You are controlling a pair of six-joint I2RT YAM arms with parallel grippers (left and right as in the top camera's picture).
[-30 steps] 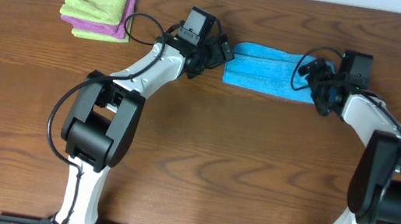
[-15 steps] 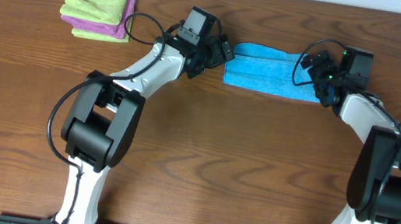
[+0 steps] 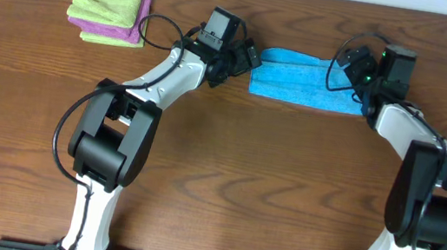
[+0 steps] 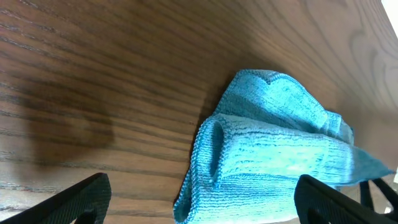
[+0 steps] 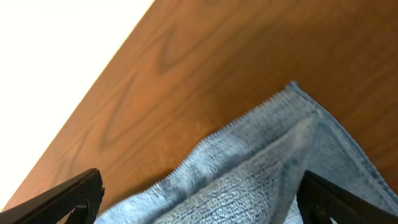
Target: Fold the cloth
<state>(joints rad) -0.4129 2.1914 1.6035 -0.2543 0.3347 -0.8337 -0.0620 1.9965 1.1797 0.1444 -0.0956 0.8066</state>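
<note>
Sky-blue terry cloth (image 3: 300,81) lies folded into a long band — layered edges showing — on the brown wood-grain table (image 3: 219,159); left tool (image 3: 251,59) and right tool (image 3: 342,70) gape wide, empty.

overhead: we look straight down on the whole surface (image 3: 224,186) | left wrist: low, close, facing one end of the cloth (image 4: 273,155) | right wrist: equally close, facing its other end and the surface's edge | shared: the cloth, all three views
</note>
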